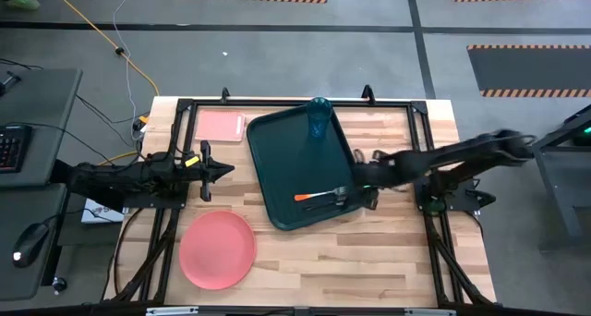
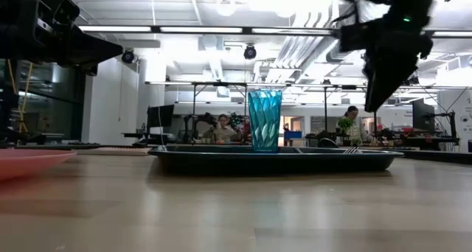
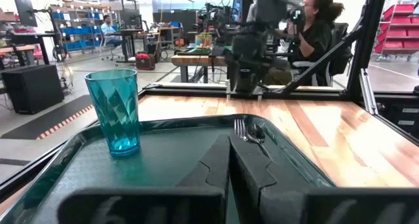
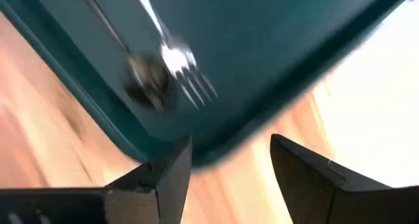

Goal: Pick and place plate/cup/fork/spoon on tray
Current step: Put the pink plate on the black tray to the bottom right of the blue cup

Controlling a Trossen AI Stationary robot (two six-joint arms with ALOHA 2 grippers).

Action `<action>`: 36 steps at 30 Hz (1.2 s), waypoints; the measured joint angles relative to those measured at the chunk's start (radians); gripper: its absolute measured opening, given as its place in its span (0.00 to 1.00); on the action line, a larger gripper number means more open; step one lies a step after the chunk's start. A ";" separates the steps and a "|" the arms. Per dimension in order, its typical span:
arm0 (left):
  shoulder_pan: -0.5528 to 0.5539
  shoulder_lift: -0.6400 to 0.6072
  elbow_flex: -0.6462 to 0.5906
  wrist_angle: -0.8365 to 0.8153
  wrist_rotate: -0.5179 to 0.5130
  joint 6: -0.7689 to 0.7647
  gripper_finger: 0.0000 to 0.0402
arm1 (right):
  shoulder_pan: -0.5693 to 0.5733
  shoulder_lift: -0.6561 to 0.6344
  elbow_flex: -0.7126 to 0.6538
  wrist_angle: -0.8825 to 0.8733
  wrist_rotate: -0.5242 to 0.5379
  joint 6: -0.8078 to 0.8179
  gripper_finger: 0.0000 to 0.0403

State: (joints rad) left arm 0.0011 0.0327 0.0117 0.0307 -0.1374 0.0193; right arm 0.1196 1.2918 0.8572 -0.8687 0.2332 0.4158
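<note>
The dark green tray (image 1: 286, 159) lies mid-table. The teal cup (image 1: 319, 120) stands upright in the tray's far corner; it also shows in the low view (image 2: 264, 119) and the left wrist view (image 3: 116, 112). The orange-handled fork (image 1: 319, 197) and the dark spoon (image 4: 147, 76) lie side by side on the tray floor near its right rim. The pink plate (image 1: 217, 249) lies flat on the table at the near left. My right gripper (image 4: 229, 152) is open and empty, above the tray's right rim beside the fork's tines (image 4: 186, 76). My left gripper (image 3: 229, 158) is shut and empty, just left of the tray.
A flat pink rectangle (image 1: 220, 125) lies on the table at the far left, beside the tray. A dark frame (image 1: 388, 103) runs along the table's edges. Bare wood shows on the near side of the table, right of the plate. People sit in the room beyond.
</note>
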 joint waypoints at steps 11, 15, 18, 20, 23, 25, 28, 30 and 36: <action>0.000 0.000 0.000 0.000 0.000 0.000 0.00 | -0.006 -0.508 -0.609 1.258 0.155 -0.170 0.50; 0.000 0.000 0.000 0.002 0.000 0.016 0.00 | -0.025 -0.528 -0.697 1.582 0.161 -0.329 0.50; 0.000 0.000 0.000 0.001 0.000 0.017 0.00 | -0.043 -0.527 -0.708 1.675 0.132 -0.376 0.50; 0.000 0.000 0.000 0.002 0.000 0.012 0.00 | -0.054 -0.527 -0.696 1.676 0.122 -0.388 0.50; 0.000 0.000 0.000 0.014 0.000 -0.006 0.00 | -0.069 -0.527 -0.674 1.677 0.099 -0.401 0.50; 0.000 0.000 0.000 0.039 0.000 -0.017 0.00 | -0.077 -0.527 -0.665 1.675 0.084 -0.413 0.50; 0.000 0.000 0.000 0.083 -0.001 -0.020 0.00 | -0.077 -0.525 -0.661 1.674 0.079 -0.417 0.50; 0.000 0.000 0.000 0.113 0.004 -0.073 0.01 | -0.077 -0.524 -0.661 1.653 0.079 -0.416 0.50; -0.002 0.041 0.000 0.083 0.091 -0.199 0.16 | -0.081 -0.474 -0.661 1.633 0.090 -0.415 0.50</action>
State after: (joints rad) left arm -0.0013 0.0738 0.0120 0.1139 -0.0461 -0.1794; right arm 0.0387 0.8181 0.1963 0.7646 0.3237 0.0009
